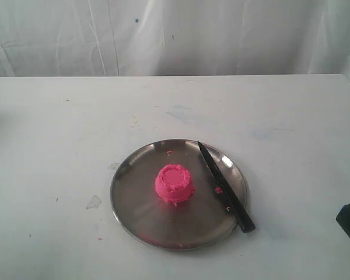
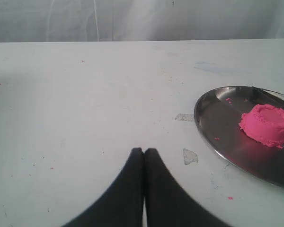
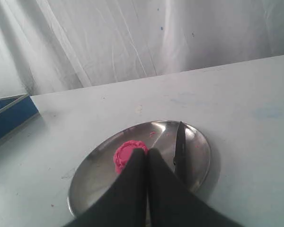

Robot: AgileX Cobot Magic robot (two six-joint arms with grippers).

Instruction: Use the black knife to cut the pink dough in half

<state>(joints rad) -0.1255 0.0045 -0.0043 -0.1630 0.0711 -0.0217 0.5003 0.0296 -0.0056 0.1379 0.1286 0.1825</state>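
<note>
Currently the pink dough (image 1: 174, 185) sits as one uncut, flat-topped dome near the centre of the round steel plate (image 1: 140, 219), its top ringed by a slightly raised, ragged lip. Beside the dough, on the side of the plate nearer the right arm, the black knife (image 1: 225, 188) lies flat: the pointed tip rests near the plate's far rim, the blade runs diagonally across the plate floor, and the handle end overhangs the near rim onto the white surface (image 1: 58, 151). Knife and dough are apart, not touching. Pink specks cling to the blade, and a few tiny pink crumbs lie on the plate beyond the dough and on the surface just outside the plate's rim. The surface shows scuffs and small pale marks near the plate on the left arm's side. The left end effector (image 2: 144, 150) is clenched with nothing in it, fingers pressed together, raised over bare surface well apart from the plate. The right end effector (image 3: 147, 151) is likewise clenched and empty, fingers meeting; in its wrist view it is raised off to the right of the plate, with dough and knife both visible past its tips. In the exterior view only a dark corner of the right arm shows, well clear of the plate. A white curtain (image 1: 175, 35) hangs behind the surface.
</note>
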